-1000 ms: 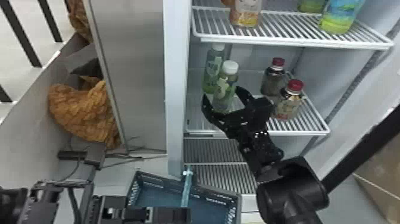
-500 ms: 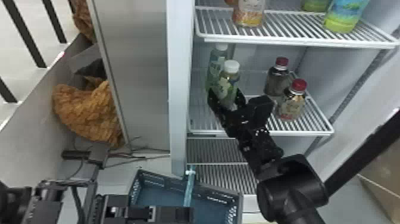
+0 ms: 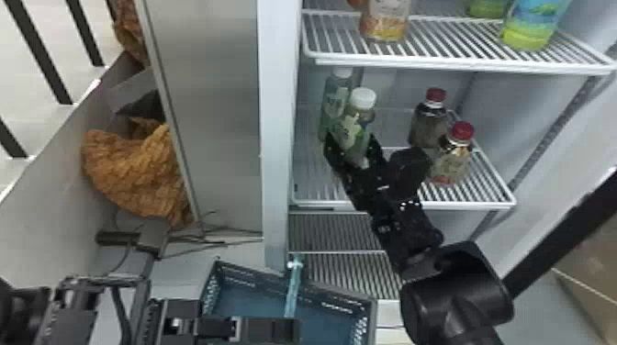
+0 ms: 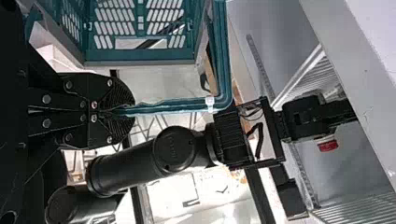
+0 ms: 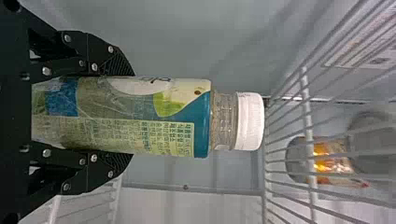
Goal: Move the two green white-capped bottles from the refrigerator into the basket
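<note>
And here is the right gripper [image 3: 352,146], clamped around the front green plastic bottle with the white screw cap [image 3: 351,133], one black finger [image 5: 114,60] pressed to each side! The bottle stands upright, the jaws hugging its lower half, while the label's upper part and the cap rise clear above them. Right beside it, a little behind and to the robot's left, the second green white-capped bottle [image 3: 335,103] stands upright, outside those jaws. Both are inside the refrigerator [image 3: 275,137], at its white wire middle shelf [image 3: 321,202]. Look across to the right on that same shelf: two dark red-capped bottles [image 3: 427,126] [image 3: 450,158], side by side. Now down below, in front of the refrigerator, the blue-green slotted plastic basket [image 3: 372,316], and the left gripper [image 3: 287,328] has its jaws closed firmly on the teal bar-like handle [image 3: 294,286]. Both white-capped bottles are out of the basket, up at shelf level.
</note>
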Tool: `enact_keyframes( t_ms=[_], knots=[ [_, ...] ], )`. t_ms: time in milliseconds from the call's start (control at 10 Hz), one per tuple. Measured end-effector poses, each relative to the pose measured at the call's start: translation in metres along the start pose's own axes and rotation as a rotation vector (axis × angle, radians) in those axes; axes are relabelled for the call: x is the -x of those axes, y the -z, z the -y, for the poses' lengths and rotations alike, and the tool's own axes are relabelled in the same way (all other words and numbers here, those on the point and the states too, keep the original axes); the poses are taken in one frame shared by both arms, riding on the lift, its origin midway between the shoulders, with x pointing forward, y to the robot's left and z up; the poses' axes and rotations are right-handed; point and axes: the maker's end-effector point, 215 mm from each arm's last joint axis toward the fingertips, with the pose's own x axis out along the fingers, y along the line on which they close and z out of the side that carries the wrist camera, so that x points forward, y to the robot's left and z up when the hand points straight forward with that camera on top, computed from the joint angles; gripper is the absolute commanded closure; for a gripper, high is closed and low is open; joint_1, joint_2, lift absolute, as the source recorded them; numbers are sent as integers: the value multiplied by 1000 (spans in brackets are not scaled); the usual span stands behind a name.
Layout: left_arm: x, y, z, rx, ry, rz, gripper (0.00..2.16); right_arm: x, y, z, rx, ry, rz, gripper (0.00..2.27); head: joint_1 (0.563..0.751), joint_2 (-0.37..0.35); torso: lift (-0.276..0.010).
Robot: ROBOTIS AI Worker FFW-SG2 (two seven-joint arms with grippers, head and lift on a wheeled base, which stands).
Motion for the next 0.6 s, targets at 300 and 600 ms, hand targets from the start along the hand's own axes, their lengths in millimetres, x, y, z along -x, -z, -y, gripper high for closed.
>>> enact_keyframes(
  t_ms=[300, 600],
  knots=[
    [0, 0, -1, 0, -3, -1, 1161, 20, -12, -8, -19, -23, 20, 707, 695, -110, -263],
    [1, 0, -1, 0, -3, -1, 1161, 54, -27, -25, -48, -75, 15, 705, 695, -106, -263]
  ],
)
